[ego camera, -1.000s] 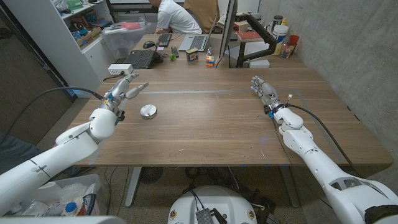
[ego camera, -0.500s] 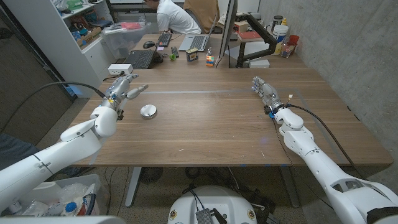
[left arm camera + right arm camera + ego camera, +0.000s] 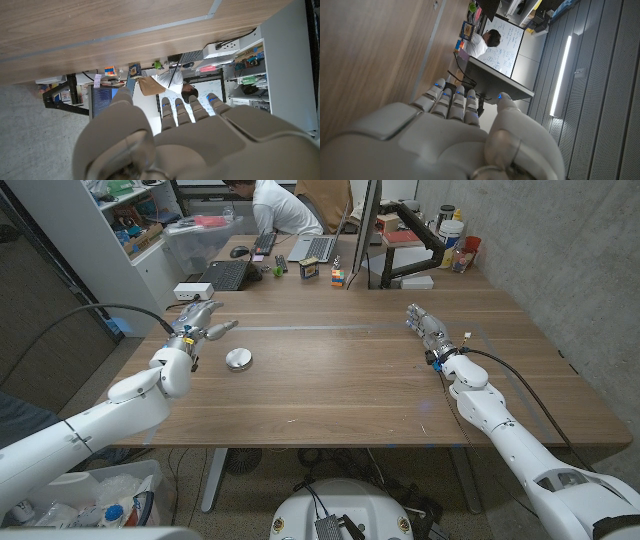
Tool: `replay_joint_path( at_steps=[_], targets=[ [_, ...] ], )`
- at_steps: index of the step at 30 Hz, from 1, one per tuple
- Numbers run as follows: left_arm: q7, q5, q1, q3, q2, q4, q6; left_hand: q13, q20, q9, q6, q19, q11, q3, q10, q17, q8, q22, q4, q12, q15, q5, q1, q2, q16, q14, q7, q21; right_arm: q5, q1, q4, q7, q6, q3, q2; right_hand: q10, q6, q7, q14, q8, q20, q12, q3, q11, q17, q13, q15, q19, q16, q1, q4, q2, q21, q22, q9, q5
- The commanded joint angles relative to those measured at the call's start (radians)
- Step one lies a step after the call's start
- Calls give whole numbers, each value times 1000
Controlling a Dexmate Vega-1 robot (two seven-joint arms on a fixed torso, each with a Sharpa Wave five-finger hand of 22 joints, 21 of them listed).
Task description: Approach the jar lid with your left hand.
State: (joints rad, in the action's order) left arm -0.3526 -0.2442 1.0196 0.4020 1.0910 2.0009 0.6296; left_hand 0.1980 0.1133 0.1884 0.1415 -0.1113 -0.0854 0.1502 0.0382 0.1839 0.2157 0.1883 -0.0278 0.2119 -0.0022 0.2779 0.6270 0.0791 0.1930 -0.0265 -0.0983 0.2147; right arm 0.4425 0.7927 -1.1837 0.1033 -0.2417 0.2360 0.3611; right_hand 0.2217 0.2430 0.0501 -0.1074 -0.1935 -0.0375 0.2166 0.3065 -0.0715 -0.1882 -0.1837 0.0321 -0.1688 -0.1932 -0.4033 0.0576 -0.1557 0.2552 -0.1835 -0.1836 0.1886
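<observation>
A round silver jar lid [image 3: 238, 359] lies on the wooden table [image 3: 340, 380], left of the middle. My left hand [image 3: 198, 326] hovers just behind and to the left of the lid, fingers spread and reaching away from me, holding nothing. The left wrist view looks along the palm of my left hand [image 3: 175, 135] toward the table's far edge. My right hand [image 3: 424, 326] stays at the right side of the table, fingers extended and empty, far from the lid. The right wrist view has my right hand [image 3: 455, 130] with its fingers stretched out together.
Beyond the table's far edge stand a laptop [image 3: 224, 275], a colour cube [image 3: 338, 277], a monitor [image 3: 366, 230] and a black clamp arm [image 3: 420, 235]. A person [image 3: 283, 205] in white sits behind. A white power strip [image 3: 192, 290] rests at the far left corner.
My left hand has drifted slightly farther back and right, its forearm swinging forward. The lid and my right hand have stayed put.
</observation>
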Motion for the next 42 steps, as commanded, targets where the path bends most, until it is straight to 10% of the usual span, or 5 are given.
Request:
replay_joint_path(
  at_steps=[1, 42],
  targets=[
    [54, -72, -85, 93, -8, -23, 72, 2, 11, 5, 2, -2, -3, 5, -12, 5, 6, 4, -10, -3, 5, 7, 12, -2, 2, 0, -3, 6, -1, 4, -5, -8, 0, 1, 4, 5, 7, -4, -7, 0, -1, -1, -4, 1, -2, -4, -4, -10, -2, -9, 3, -3, -4, -4, -4, 4],
    [107, -156, -187, 241, -105, -141, 67, 3, 30, 6, -3, 9, -1, -4, -22, 8, 1, 4, -25, -6, 10, 13, 27, -23, 5, 7, -8, 9, 5, -4, 12, 11, -11, -5, 14, 4, 8, -7, -7, 0, 0, -1, -5, 2, -2, -4, -4, -10, -2, -10, 3, -4, -10, -5, -5, 4]
  ],
)
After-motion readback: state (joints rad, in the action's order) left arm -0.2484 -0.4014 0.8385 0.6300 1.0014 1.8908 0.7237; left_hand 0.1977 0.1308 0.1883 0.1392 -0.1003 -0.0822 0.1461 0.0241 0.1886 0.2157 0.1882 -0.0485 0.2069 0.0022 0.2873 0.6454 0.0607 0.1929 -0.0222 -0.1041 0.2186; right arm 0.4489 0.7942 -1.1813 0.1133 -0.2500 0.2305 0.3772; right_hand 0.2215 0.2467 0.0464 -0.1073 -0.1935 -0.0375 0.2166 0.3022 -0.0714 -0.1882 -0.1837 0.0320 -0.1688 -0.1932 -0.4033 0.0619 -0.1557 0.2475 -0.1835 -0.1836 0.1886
